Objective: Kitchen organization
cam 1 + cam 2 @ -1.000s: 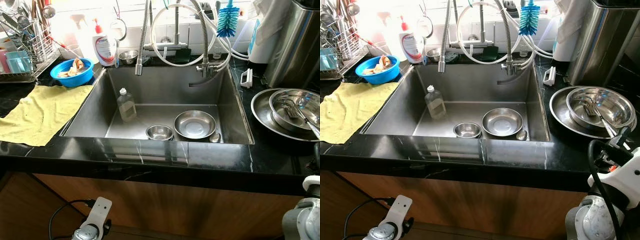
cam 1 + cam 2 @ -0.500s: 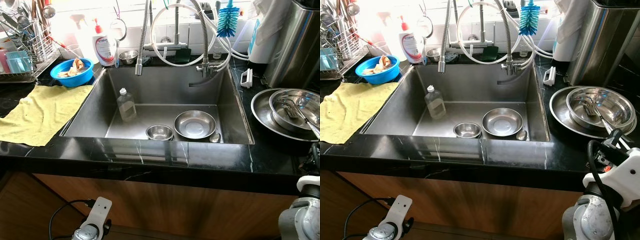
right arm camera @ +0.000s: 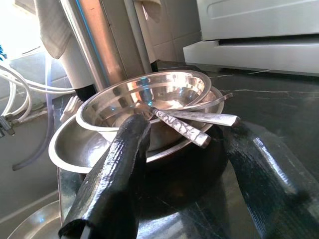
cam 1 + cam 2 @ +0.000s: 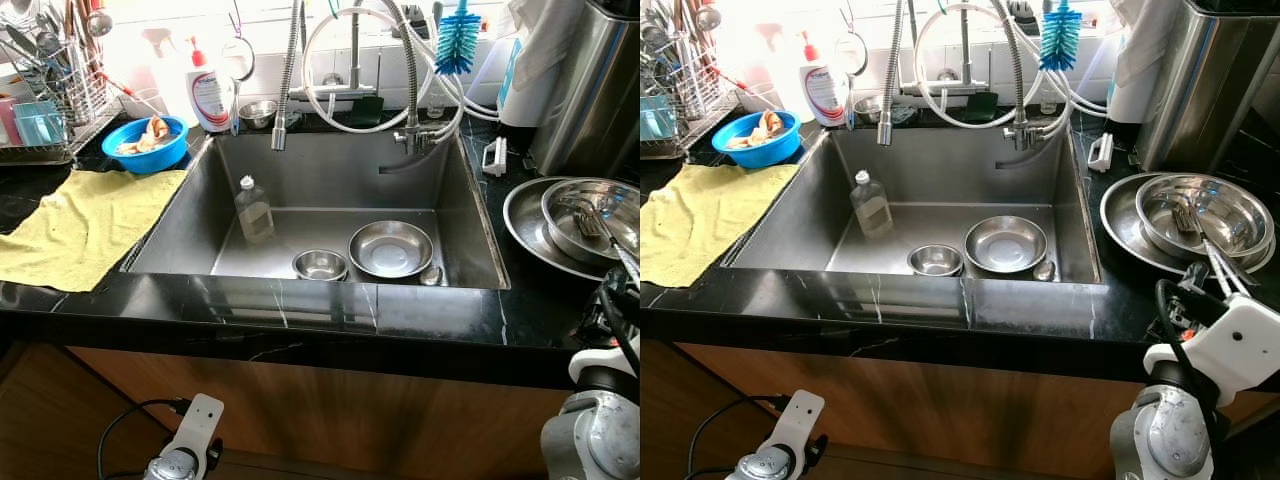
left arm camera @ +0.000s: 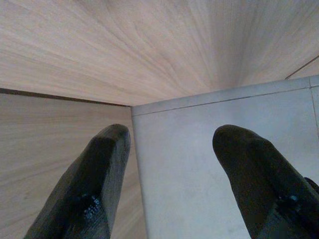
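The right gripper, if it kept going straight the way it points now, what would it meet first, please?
Most likely the handles of the utensils sticking out of the stacked steel bowls; they lie right between the open fingers of the right gripper. Depth is uncertain, so the lower bowl's rim could come first.

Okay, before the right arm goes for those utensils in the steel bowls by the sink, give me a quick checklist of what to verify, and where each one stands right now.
1. Right gripper open: ok, fingers spread apart.
2. Lined up with the utensils: ok, the handles point out between the fingers.
3. Handles reachable: ok, they jut over the rim of the stacked steel bowls.
4. Stack seated steadily on the counter: cannot tell, the bowls are nested and the upper one looks tilted.
5. Nothing between the gripper and the bowls: ok, only bare black counter.
6. Left gripper out of the way: ok, it hangs low by the wooden cabinet front, open.
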Controlling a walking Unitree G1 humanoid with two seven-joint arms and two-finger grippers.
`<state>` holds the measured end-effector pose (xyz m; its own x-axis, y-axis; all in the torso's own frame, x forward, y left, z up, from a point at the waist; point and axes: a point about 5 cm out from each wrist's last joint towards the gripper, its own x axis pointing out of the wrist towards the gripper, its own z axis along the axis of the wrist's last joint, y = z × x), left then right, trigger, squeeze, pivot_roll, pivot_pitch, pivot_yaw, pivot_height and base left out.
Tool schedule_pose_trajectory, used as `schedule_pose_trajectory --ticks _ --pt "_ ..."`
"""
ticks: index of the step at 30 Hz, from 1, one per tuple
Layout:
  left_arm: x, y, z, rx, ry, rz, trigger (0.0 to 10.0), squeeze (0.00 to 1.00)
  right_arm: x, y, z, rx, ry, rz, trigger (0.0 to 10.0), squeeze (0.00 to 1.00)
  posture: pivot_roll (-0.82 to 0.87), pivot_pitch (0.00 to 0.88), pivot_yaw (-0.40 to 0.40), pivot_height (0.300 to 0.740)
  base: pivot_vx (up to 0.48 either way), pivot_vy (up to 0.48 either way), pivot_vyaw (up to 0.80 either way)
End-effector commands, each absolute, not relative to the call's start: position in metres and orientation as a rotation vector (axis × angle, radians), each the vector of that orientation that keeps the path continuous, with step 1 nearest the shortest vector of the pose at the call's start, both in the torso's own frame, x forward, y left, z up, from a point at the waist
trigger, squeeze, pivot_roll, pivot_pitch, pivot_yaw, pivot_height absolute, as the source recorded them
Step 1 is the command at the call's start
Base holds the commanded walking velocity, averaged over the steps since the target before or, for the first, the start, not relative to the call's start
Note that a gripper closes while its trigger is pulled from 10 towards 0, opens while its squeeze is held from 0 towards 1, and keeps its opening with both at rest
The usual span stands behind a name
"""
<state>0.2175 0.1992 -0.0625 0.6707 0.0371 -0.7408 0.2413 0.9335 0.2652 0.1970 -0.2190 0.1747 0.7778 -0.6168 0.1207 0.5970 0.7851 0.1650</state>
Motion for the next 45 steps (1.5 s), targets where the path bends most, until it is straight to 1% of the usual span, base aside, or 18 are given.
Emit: schedule_pose_trajectory --ticks 1,3,5,6,7,8,10,11,31,45 --pt "0.215 0.205 -0.063 0.372 0.848 -0.1 10.0 0.0 0.196 -0.212 0.168 0.184 -0.137 -0.661 4.5 0.0 -0.2 0.0 0.093 0.74 0.0 0.0 0.0" --pt "0.216 0.205 -0.063 0.373 0.848 -0.1 10.0 0.0 0.196 -0.212 0.168 0.184 -0.14 -0.662 4.7 0.0 -0.2 0.0 0.093 0.74 0.0 0.0 0.0" --pt "0.216 0.205 -0.063 0.372 0.848 -0.1 10.0 0.0 0.196 -0.212 0.169 0.183 -0.143 -0.663 5.3 0.0 -0.2 0.0 0.094 0.74 0.0 0.0 0.0" --pt "0.216 0.205 -0.063 0.372 0.848 -0.1 10.0 0.0 0.196 -0.212 0.169 0.183 -0.143 -0.663 5.3 0.0 -0.2 0.0 0.094 0.74 0.0 0.0 0.0" --pt "0.216 0.205 -0.063 0.373 0.848 -0.1 10.0 0.0 0.196 -0.213 0.169 0.182 -0.145 -0.664 3.5 0.0 -0.2 0.0 0.094 0.74 0.0 0.0 0.0" --pt "0.216 0.205 -0.063 0.373 0.848 -0.101 10.0 0.0 0.196 -0.213 0.169 0.182 -0.146 -0.664 2.9 0.0 -0.2 0.0 0.094 0.74 0.0 0.0 0.0" --pt "0.216 0.205 -0.063 0.373 0.848 -0.101 10.0 0.0 0.196 -0.213 0.169 0.181 -0.148 -0.665 2.9 0.0 -0.2 0.0 0.094 0.74 0.0 0.0 0.0" --pt "0.216 0.205 -0.063 0.373 0.848 -0.101 10.0 0.0 0.196 -0.213 0.17 0.181 -0.15 -0.665 0.0 0.0 -0.2 0.0 0.095 0.74 0.0 0.0 0.0" --pt "0.216 0.204 -0.063 0.374 0.847 -0.101 10.0 0.0 0.2 -0.212 0.176 0.191 -0.183 -0.635 0.0 0.0 -0.2 0.0 0.094 0.74 0.0 0.0 0.0" --pt "0.217 0.205 -0.062 0.376 0.846 -0.1 10.0 0.0 0.209 -0.205 0.189 0.185 -0.24 -0.53 0.0 0.0 -0.2 0.0 0.096 0.74 0.0 0.0 0.0"
